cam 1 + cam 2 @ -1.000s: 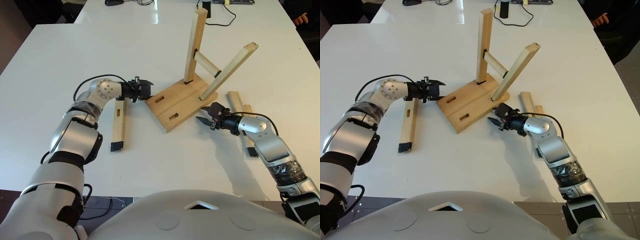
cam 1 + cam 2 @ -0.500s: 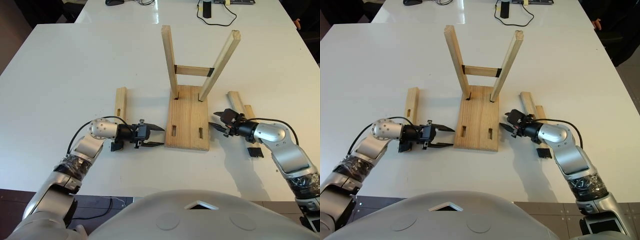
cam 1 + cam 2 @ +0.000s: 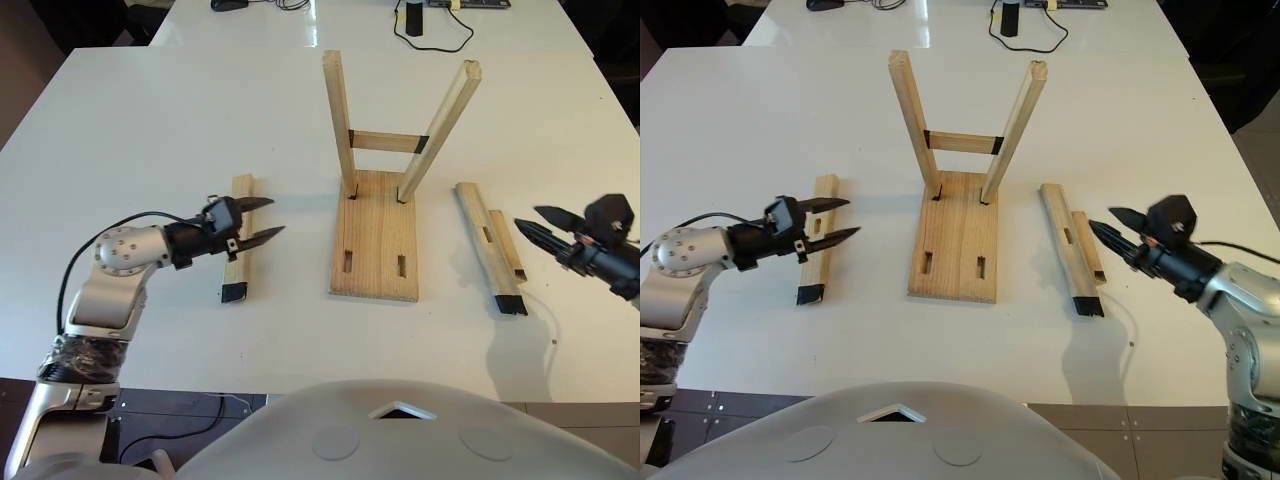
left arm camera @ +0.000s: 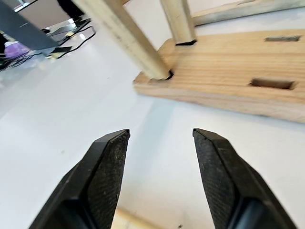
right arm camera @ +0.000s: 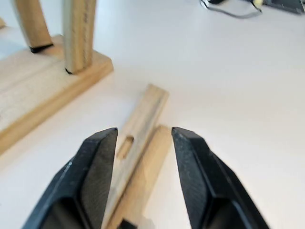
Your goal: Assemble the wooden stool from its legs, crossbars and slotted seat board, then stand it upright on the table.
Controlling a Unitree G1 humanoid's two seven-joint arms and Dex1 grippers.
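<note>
On the table, the board had stopped turning and lay square at the centre, its short end toward the near edge. Two upright legs and their crossbar still stood in its far slots, and the near slots were bare. The left leg lay flat toward the left edge. The right leg and spare crossbar lay touching toward the right edge. Both grippers had drawn back from the board's near end. The left gripper hung over the left leg, jaws wide and empty. The right gripper was out past the spare crossbar, also spread and empty. Squaring looked finished, and picking up loose parts probably came next.
</note>
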